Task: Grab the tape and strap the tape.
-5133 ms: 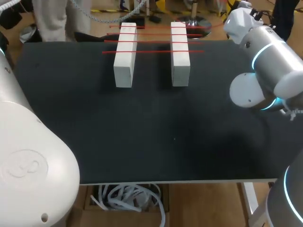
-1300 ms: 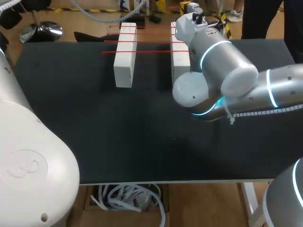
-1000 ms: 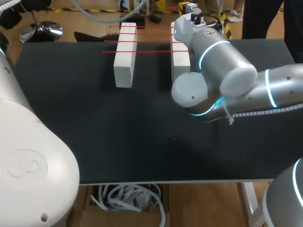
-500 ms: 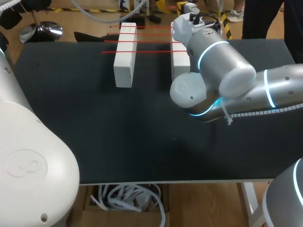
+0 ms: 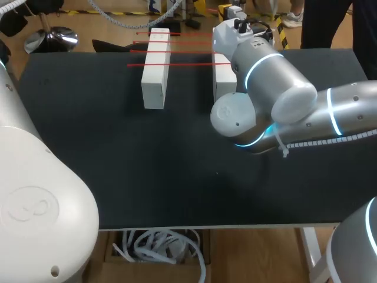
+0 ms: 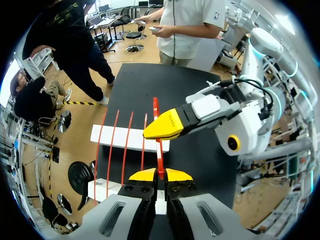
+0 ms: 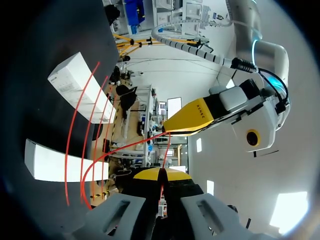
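Tape, head view: four thin red laid strips (image 5: 177, 63) run crosswise over both white blocks (image 5: 155, 68), which stand side by side but apart at the far end of the black table (image 5: 118, 165).
Right arm, head view: the right arm (image 5: 277, 82) reaches over the right-hand block. Its fingers are hidden behind the wrist, so their state cannot be told from here.
Held strip, left wrist view: a fifth piece, the held strip (image 6: 158, 142), runs straight from the left gripper (image 6: 161, 174) to the right gripper (image 6: 150, 132), above the blocks.
Left gripper, left wrist view: yellow tips pressed together on the strip.
Count, left wrist view: two blocks, four laid strips, one held strip.
Right gripper, right wrist view: the right gripper (image 7: 160, 175) has its tips closed with the red strip pinched between them. The left gripper is just ahead, partway along the strip, with a long loose tail curving away.
Count, right wrist view: two blocks. The red lines crowd together too much to count surely.
Handling: likely very light, limp and sticky on one face. It would sag, twist or cling to itself if let slack. It is best held by its two ends and kept taut.
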Tool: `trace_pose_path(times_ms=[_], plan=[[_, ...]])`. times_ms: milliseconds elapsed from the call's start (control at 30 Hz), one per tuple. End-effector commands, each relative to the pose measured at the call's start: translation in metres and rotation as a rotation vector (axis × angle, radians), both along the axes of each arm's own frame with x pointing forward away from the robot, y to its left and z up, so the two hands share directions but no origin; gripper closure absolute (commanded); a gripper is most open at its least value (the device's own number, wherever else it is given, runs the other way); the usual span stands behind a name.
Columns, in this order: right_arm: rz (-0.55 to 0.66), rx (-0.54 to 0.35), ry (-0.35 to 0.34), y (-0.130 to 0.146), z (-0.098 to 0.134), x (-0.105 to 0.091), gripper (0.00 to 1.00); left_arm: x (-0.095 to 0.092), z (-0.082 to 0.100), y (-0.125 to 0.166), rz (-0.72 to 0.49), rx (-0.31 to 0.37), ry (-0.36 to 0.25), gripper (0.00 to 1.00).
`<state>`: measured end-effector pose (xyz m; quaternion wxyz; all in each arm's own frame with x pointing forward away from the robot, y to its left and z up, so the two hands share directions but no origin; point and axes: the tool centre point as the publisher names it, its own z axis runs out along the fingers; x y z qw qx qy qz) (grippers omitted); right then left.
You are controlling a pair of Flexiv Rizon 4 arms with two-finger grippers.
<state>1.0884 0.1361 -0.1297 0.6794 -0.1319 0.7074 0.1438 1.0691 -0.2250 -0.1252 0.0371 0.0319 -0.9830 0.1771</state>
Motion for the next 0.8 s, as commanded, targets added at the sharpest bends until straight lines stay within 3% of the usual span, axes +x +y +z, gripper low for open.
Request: trace_pose_path(times_ms=[33, 800], plan=[[0.009, 0.000, 0.004, 0.0014, 0.0031, -0.0017, 1.00, -0.0004, 0.0009, -0.0003, 0.001, 0.003, 0.001, 1.00], [0.045, 0.012, 0.005, 0.0104, 0.0062, -0.0047, 1.00, -0.0004, 0.0009, -0.0003, 0.001, 0.003, 0.001, 1.00]])
